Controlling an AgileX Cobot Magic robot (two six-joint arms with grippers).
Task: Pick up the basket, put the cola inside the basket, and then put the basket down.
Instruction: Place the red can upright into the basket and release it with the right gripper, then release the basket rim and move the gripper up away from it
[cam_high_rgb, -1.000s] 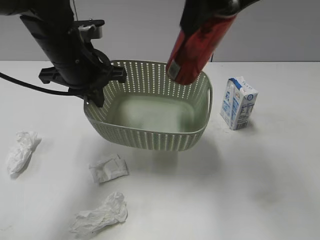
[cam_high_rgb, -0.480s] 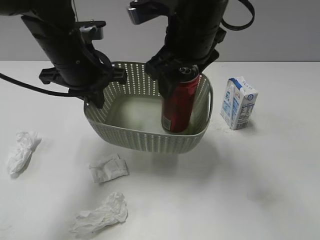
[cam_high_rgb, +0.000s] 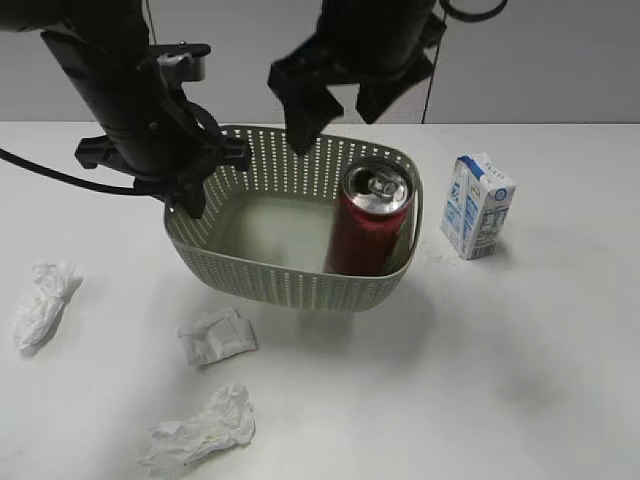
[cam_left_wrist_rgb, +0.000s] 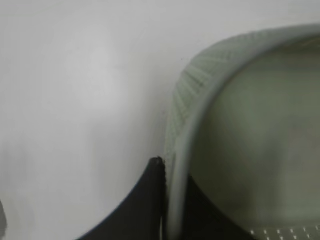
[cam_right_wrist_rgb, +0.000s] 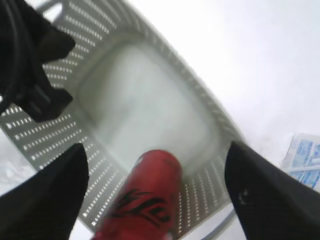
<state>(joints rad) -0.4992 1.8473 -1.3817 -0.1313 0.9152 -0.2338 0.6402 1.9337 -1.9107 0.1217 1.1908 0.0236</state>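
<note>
The pale sage-green basket (cam_high_rgb: 270, 270) hangs tilted a little above the white table, its shadow under it. My left gripper (cam_high_rgb: 190, 170) is shut on the basket's left rim; the left wrist view shows black fingers either side of that rim (cam_left_wrist_rgb: 182, 165). The red cola can (cam_high_rgb: 368, 225) stands inside the basket at its right end, leaning on the wall, its silver top above the rim. It also shows in the right wrist view (cam_right_wrist_rgb: 147, 200) between my fingers. My right gripper (cam_high_rgb: 335, 105) is open above the basket, clear of the can.
A blue-and-white carton (cam_high_rgb: 478, 205) stands right of the basket. Crumpled white tissues lie at the left (cam_high_rgb: 42, 302), front left (cam_high_rgb: 215, 335) and front (cam_high_rgb: 200, 428) of the table. A grey wall runs behind.
My right gripper lowered the cola into the basket, let it go, opened and rose above the rim. The can now leans in the right end. The left gripper kept its hold.
</note>
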